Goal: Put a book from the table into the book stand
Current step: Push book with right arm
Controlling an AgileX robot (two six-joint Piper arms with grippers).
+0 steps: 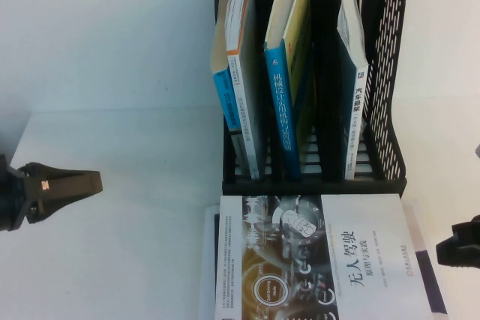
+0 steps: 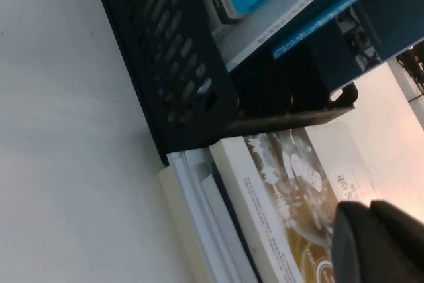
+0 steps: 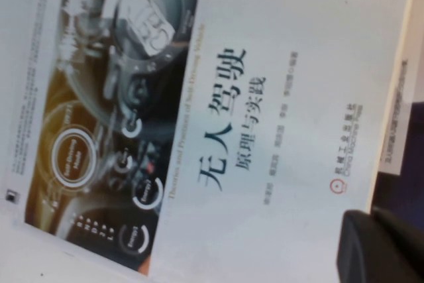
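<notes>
Nearest you, the book (image 1: 322, 260) lies flat on the table (image 1: 120, 260), cover up, on top of a small stack just in front of the book stand (image 1: 382, 88). Nothing holds it yet, so you are at the approach before the pick-up. Your right gripper (image 1: 459, 247) hangs at the book's right edge; its fingers are pressed together. Your left gripper (image 1: 71, 183) sits well off to the left above bare table, its fingers looking pressed together. Farther back, the stand already holds several upright books (image 1: 283, 88) (blue spines mostly), with gaps between them. Next, you need a firm pinch on the book's edge, then tip it upright for a free slot.
</notes>
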